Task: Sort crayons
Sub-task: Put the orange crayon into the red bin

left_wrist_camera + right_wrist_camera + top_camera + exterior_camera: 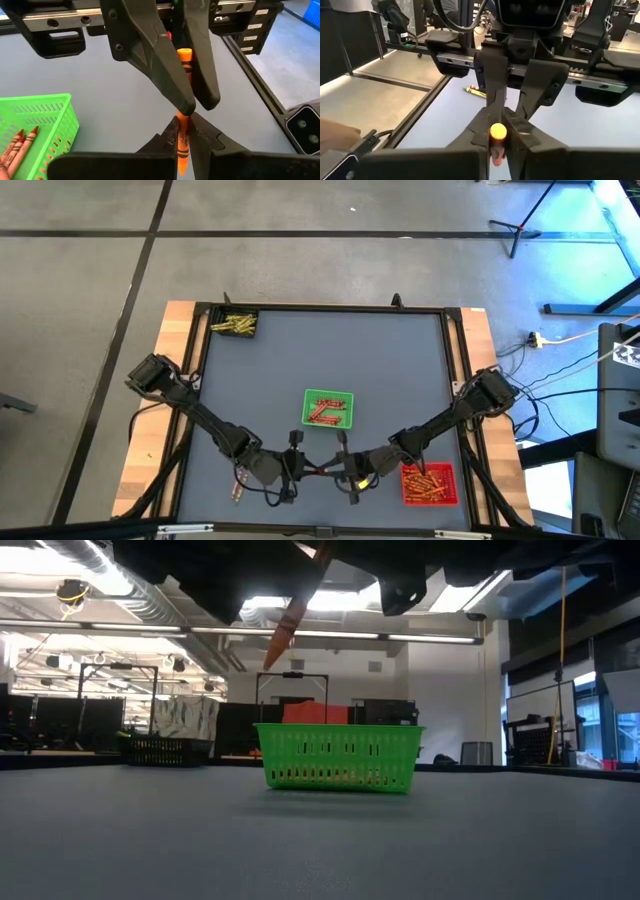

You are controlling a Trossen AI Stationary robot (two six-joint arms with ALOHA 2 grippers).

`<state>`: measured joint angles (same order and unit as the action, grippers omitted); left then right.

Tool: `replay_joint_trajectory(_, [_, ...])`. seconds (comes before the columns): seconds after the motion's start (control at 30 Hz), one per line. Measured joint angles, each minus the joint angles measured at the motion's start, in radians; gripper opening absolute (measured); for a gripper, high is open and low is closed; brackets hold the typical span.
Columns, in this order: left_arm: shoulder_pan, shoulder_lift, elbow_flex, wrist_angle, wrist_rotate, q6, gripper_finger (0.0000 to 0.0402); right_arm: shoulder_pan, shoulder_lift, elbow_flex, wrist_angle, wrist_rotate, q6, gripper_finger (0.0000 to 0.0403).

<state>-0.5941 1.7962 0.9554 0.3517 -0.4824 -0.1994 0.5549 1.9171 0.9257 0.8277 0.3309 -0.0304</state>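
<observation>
We see a grey matte table top framed by black rails, resting on a pale wooden base. A green square perforated plastic tray sits near its middle, a red one by one near corner, a black one in a far corner.

One thin orange wax crayon with a black-printed paper wrapper is pinched between the fingertips of both claws at once, the left gripper shut on one end and the right gripper shut on the other; it hangs above the mat, slanted, its point down. Brownish-red crayons lie flat in a heap just beyond the claws, orange ones beside the right claw, yellow-green ones well away
</observation>
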Motion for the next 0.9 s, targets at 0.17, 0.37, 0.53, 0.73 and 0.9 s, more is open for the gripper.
replay_joint_trajectory(0.17, [0.005, 0.000, 0.000, -0.013, 0.013, -0.068, 0.0026, -0.001, -0.006, 0.000, -0.021, 0.001, -0.022, 0.0037])
replay_joint_trajectory(0.37, [-0.003, 0.000, 0.000, -0.031, 0.082, -0.086, 0.0087, 0.003, -0.092, 0.000, -0.196, 0.021, -0.006, 0.0017])
replay_joint_trajectory(0.53, [-0.019, -0.001, 0.000, -0.039, 0.082, -0.059, 0.0105, 0.025, -0.198, -0.001, -0.427, 0.016, 0.095, 0.0032])
replay_joint_trajectory(0.73, [-0.022, -0.001, 0.000, -0.048, 0.081, -0.054, 0.0105, 0.080, -0.351, -0.001, -0.781, -0.028, 0.293, 0.0012])
replay_joint_trajectory(0.9, [-0.021, -0.001, 0.001, -0.048, 0.073, -0.054, 0.0105, 0.138, -0.469, -0.001, -1.050, -0.048, 0.519, 0.0030])
